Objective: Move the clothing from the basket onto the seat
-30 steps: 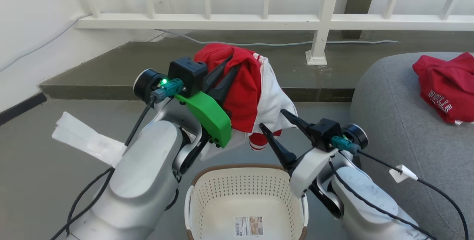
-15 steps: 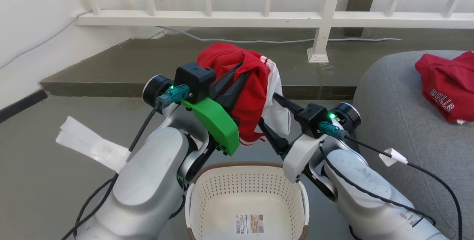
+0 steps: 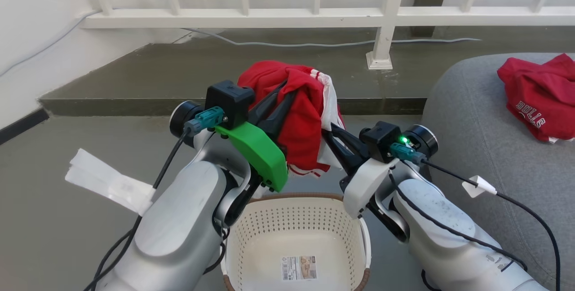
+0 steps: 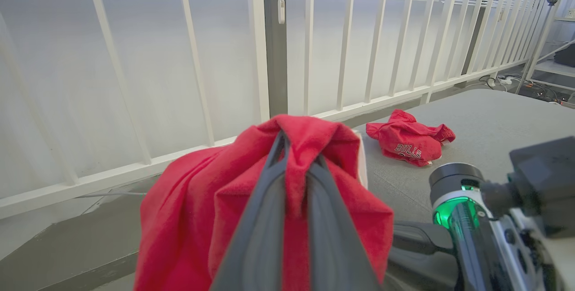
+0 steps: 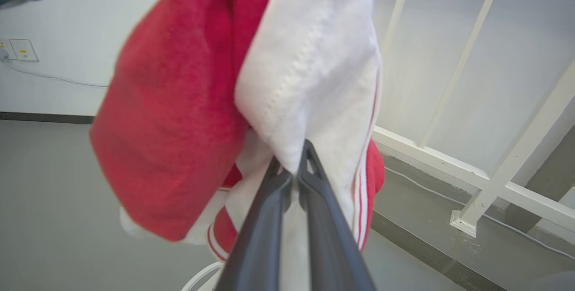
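Your right gripper [image 5: 292, 165], wide open a second ago, now pinched on white panel of red-and-white garment [image 3: 305, 122]. Left gripper [image 4: 295, 149] clamped on its red fold. Garment mid-frame, above emptied basket [image 3: 292, 199]. BULLS garment [image 3: 537, 98] upper right on seat [image 3: 471, 120] — right-handed carry across looks next.

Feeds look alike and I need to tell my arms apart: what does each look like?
Left arm, right arm: silver-grey shells, black cables with white tags, teal connectors. Left gripper: long dark fingers, bright green bracket. Right gripper: same fingers, white bracket, lit green lamp.
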Tool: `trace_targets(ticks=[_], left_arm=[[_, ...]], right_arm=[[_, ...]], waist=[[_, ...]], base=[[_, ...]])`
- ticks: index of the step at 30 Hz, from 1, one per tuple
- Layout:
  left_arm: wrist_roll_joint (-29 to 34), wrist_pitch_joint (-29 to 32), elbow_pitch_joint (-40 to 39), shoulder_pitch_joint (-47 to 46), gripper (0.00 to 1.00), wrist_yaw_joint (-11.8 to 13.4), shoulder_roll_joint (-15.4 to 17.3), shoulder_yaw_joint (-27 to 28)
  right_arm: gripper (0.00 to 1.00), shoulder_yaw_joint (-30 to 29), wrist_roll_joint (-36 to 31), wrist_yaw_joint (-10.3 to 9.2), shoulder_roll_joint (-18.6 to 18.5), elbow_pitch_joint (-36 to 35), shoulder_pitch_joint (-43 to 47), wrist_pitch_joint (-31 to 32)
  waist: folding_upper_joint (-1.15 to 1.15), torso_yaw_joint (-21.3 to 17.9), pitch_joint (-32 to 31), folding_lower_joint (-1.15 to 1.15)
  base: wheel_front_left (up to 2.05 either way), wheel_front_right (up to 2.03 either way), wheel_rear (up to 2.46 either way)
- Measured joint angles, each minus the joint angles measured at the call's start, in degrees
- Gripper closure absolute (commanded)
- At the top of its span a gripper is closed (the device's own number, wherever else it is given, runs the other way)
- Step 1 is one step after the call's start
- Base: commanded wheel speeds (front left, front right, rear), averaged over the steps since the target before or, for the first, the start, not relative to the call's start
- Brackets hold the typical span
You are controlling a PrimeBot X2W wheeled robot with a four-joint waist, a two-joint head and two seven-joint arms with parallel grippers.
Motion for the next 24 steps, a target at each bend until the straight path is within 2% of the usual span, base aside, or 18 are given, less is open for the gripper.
trace_targets(ticks=[7, 8, 10, 12, 13, 24], left_arm=[[-2.1, 0.1, 0.0, 2.2, 1.00, 0.7, 0.3, 1.6], [-2.4, 0.1, 0.0, 2.4, 0.90, 0.8, 0.3, 1.9], [-2.6, 0.0, 0.0, 2.9, 0.55, 1.2, 0.4, 2.2], [-3.0, 0.0, 0.0, 3.5, 0.09, 1.3, 0.5, 2.5], [-3.1, -0.1, 0.0, 3.8, 0.00, 1.3, 0.6, 2.8], [-3.6, -1.6, -0.2, 5.9, 0.00, 1.8, 0.9, 3.9]], right_arm=[[1.00, -2.5, 1.8, -1.46, 0.0, 0.2, -0.1, 0.0], [1.00, -3.1, 2.3, -1.52, 0.0, 0.2, -0.1, 0.0], [1.00, -3.9, 2.7, -1.90, 0.0, 0.2, -0.1, 0.0], [1.00, -5.0, 3.0, -2.43, 0.0, 0.2, -0.2, 0.0], [1.00, -5.5, 3.0, -2.48, 0.0, 0.2, -0.4, 0.0], [1.00, -10.8, 3.0, -4.59, -1.6, -1.8, -2.3, 0.0]], waist=[[0.00, -2.0, 0.5, 0.00], [0.00, -2.2, 0.5, 0.00], [0.00, -2.8, 0.6, 0.00], [0.00, -3.5, 0.6, 0.00], [0.00, -3.8, 0.7, 0.00], [0.00, -8.1, 1.0, 0.00]], base=[[0.00, 0.00, 0.00], [0.00, 0.00, 0.00], [0.00, 0.00, 0.00], [0.00, 0.00, 0.00], [0.00, 0.00, 0.00], [0.00, 0.00, 0.00]])
